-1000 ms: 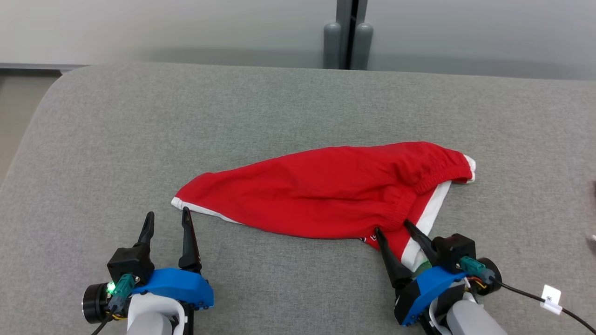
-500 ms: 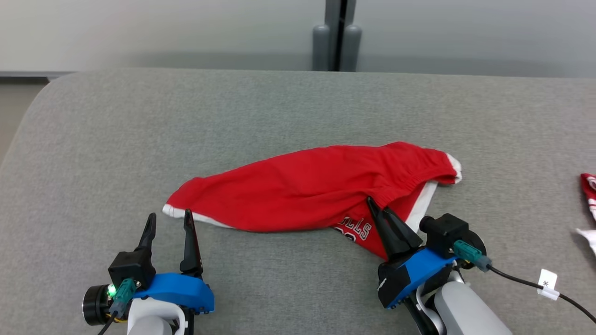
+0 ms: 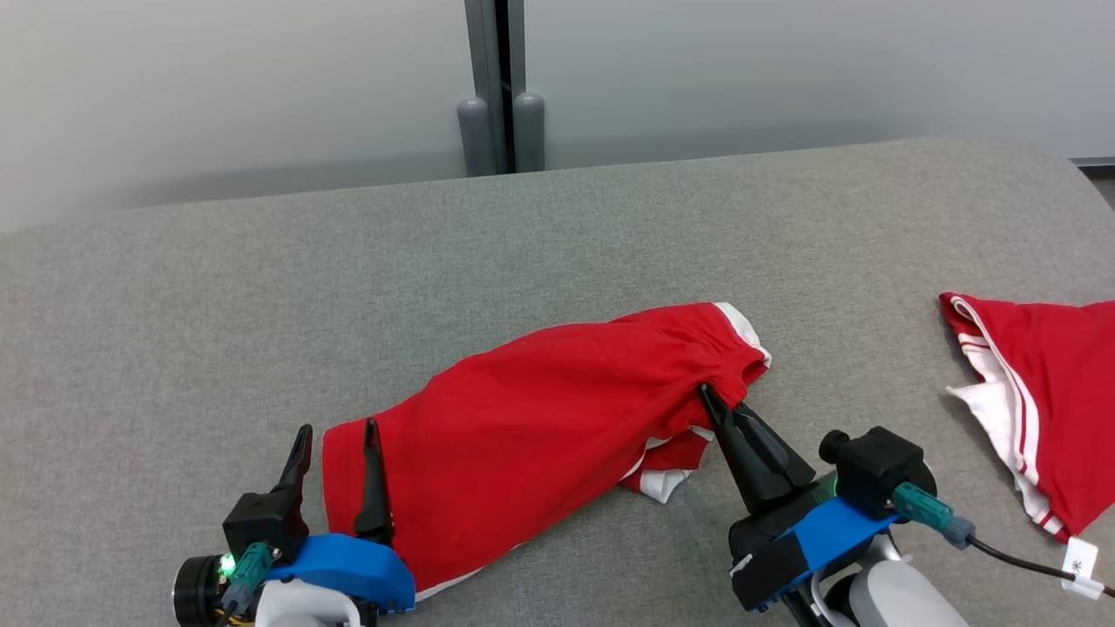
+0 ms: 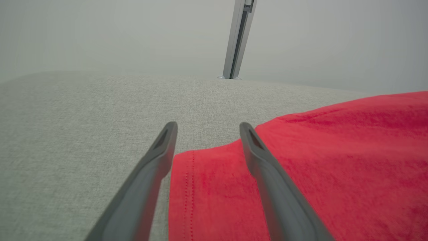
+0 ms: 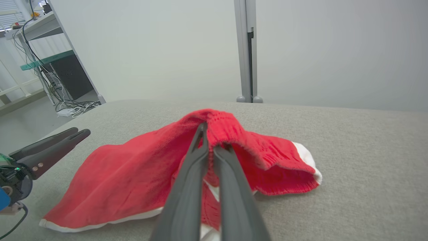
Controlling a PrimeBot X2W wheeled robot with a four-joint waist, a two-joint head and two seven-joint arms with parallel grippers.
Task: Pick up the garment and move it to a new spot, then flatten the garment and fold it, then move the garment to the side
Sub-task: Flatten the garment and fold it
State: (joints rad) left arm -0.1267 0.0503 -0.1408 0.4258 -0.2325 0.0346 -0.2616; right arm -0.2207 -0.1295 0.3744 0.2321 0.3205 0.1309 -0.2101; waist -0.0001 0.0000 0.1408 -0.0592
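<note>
Grey woven fabric was seen covering the table [image 3: 557, 226], which filled the middle and lower part of the head view, with a pale wall [image 3: 784, 70] behind it and a grey post [image 3: 498, 87] standing at the upper centre of the frame. The red garment [image 3: 540, 409] was laid across the lower centre of the frame, stretched from the lower left up toward the centre right, with white trim shown at its edges. The right gripper [image 3: 706, 394], at the lower right, was found closed, its two dark fingers pressed together on the gathered waistband at the garment's right end. In the right wrist view the red cloth was seen raised into a peak around the fingertips, so that a pinch on the garment was shown. The left gripper [image 3: 338, 428], at the lower left, was held open with its fingers spread apart. In the left wrist view the garment's stitched hem was seen lying between those fingers, one finger over the bare table and the other over the red cloth; whether the cloth was touched by them could not be told. A second red piece [image 3: 1045, 383] with white stripes was seen lying on the table at the right edge of the head view, well apart from the garment.
</note>
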